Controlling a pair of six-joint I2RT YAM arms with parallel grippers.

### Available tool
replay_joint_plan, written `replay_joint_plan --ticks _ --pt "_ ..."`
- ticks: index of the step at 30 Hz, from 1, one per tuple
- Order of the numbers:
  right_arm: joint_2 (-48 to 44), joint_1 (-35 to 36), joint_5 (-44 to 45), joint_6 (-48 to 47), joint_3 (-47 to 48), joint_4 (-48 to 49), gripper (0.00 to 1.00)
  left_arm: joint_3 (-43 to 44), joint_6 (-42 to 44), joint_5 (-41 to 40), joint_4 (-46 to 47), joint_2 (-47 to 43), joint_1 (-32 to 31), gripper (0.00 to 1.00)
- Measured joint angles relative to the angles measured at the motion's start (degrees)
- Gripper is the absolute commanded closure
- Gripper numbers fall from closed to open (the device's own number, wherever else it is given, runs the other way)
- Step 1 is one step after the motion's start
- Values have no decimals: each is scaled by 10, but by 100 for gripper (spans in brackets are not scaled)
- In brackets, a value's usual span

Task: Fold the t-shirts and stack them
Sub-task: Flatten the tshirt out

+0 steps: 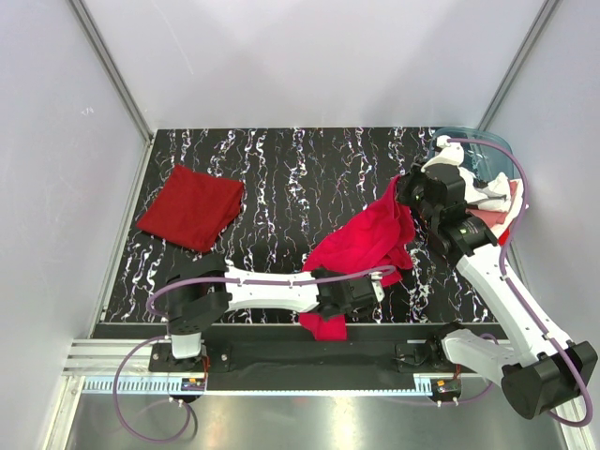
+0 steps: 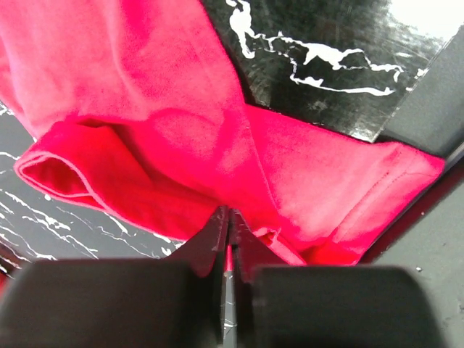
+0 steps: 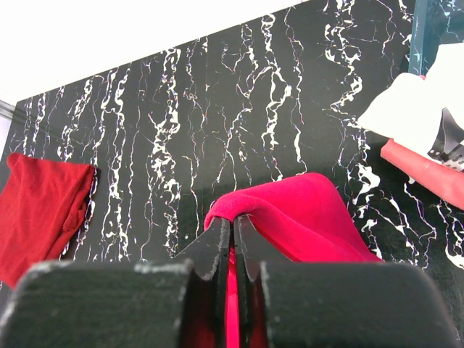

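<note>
Left pincer point(image 1: 362, 292) has its jaws pressed almost together on the near part of the crimson t-shirt point(image 1: 361, 246). In the left wrist view the left pincer point(image 2: 229, 217) shows only a sliver between its black fingers point(image 2: 206, 243), and red cloth fills that sliver where a folded edge of the crimson t-shirt point(image 2: 181, 130) runs into the tips.

At the far right end of that same shirt, the right pincer point(image 1: 406, 193) is clamped just as narrowly. The right wrist view shows a raised fold of the crimson t-shirt point(image 3: 304, 210) draped over the tips of the right pincer point(image 3: 233, 226), with red cloth between them.

Between the two grips the shirt is crumpled and stretched slantwise over the black marbled table point(image 1: 281, 169), and its near end hangs over the table's front edge.

Well to the left of the crimson shirt, a darker red t-shirt point(image 1: 190, 207) lies folded flat. To its right, behind the right arm, a blue-teal tub point(image 1: 473, 139) holds a white t-shirt point(image 1: 487, 194) with dark marks and salmon-red cloth point(image 3: 428, 174) under it.
</note>
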Motion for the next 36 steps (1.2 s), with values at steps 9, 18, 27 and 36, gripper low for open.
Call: replay_joint_plan --ticks 9,18,27,36 --pt "0 0 0 0 0 0 95 -25 -2 34 17 -58 8 91" --pt "4 0 0 0 0 0 94 -46 -1 100 49 -132 38 31" --pt "4 0 0 0 0 0 94 -43 9 122 42 -67 21 27" --pt "4 0 0 0 0 0 94 -28 10 119 28 -47 16 32"
